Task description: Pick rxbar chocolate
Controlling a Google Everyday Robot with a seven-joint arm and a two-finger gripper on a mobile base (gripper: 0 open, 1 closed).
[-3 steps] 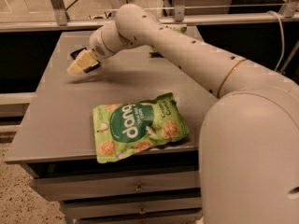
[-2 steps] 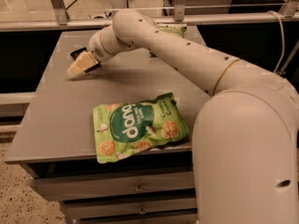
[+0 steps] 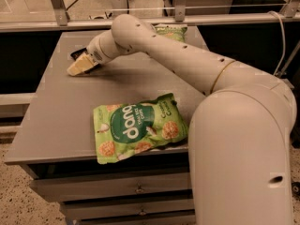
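gripper (image 3: pixel 78 67) low near table (image 3: pixel 51 125) left edge | rxbar chocolate (image 3: pixel 78 53) just behind

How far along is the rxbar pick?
The reach looks done: the gripper sits low at the far left of the table, beside a dark sliver that is likely the rxbar chocolate. Whether it is gripped is unclear. Lifting it remains.

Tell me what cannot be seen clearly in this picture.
1) The rxbar, camera view: only a dark sliver shows at the far left of the table. The gripper in front of it hides the rest, so contact cannot be judged.
2) The small green bag, camera view: the arm covers its near part.
3) The table's near right corner, camera view: hidden behind the arm's bulky base.
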